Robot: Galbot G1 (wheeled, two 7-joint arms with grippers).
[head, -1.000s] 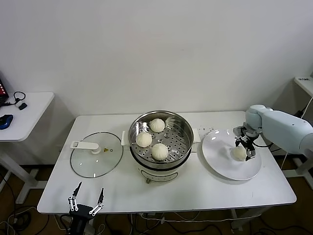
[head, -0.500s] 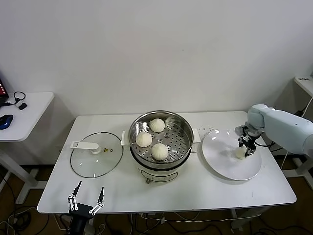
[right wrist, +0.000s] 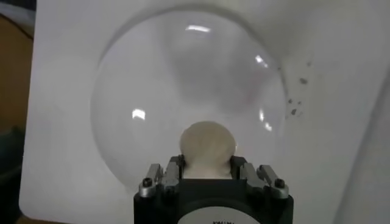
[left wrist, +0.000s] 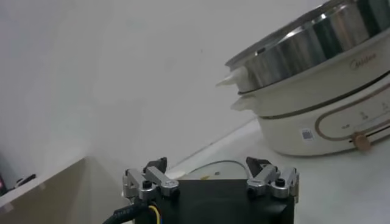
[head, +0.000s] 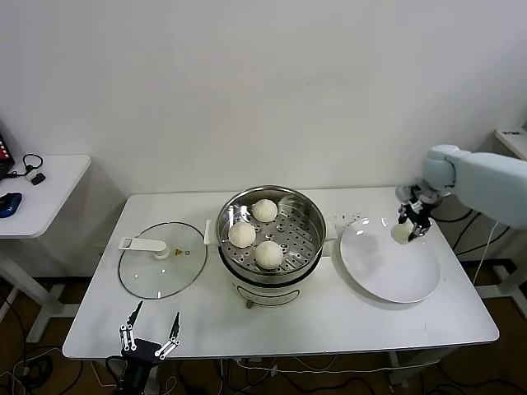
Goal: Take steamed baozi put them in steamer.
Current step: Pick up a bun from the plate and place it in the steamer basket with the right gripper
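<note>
The right gripper (head: 409, 222) clenches a bun (right wrist: 206, 143) between its jaws, the plate (head: 387, 271) below (left gripper (head: 151, 339) released, parked low).

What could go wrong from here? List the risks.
1. The right tool holds the last baozi above the plate; the soft bun may slip out on the way.
2. Three baozi already fill the steamer tray, so a careless drop could land on one.
</note>
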